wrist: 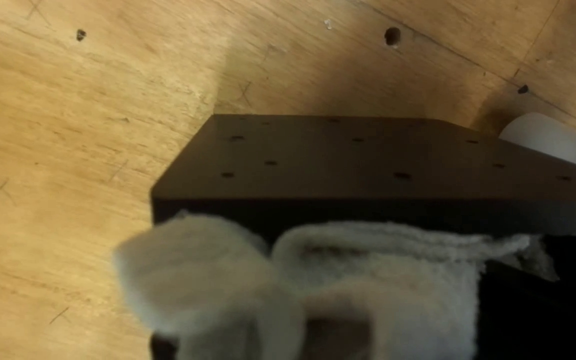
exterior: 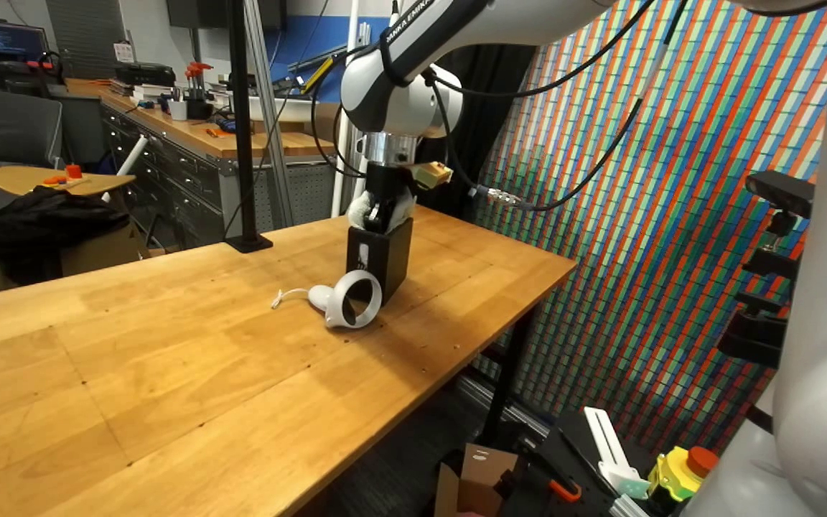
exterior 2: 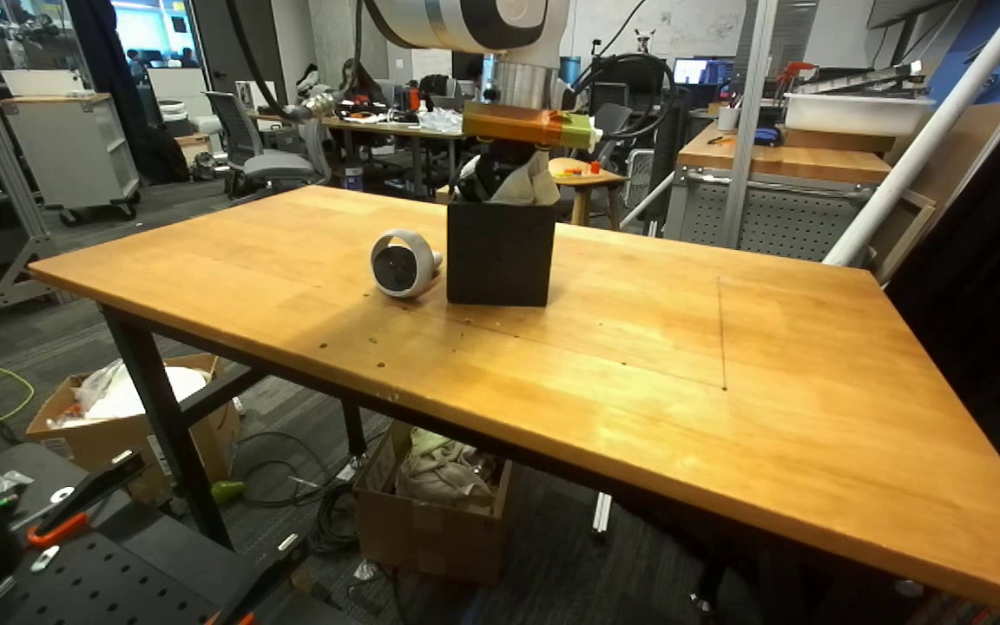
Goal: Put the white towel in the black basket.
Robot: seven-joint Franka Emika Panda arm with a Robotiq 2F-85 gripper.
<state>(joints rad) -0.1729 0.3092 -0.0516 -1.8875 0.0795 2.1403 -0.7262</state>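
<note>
The black basket stands upright on the wooden table in both exterior views. In the wrist view its outer wall crosses the middle. The white towel is bunched at the basket's mouth, with folds bulging above the rim on either side of my gripper; it also shows in an exterior view. In the wrist view the towel lies partly over the opening, with one fold past the left edge. My gripper points down into the mouth and appears shut on the towel; its fingertips are mostly hidden by cloth.
A white ring-shaped controller lies close beside the basket, also in view here. A black post base stands at the table's edge. The wooden table extends around the basket. A patterned curtain hangs past one edge.
</note>
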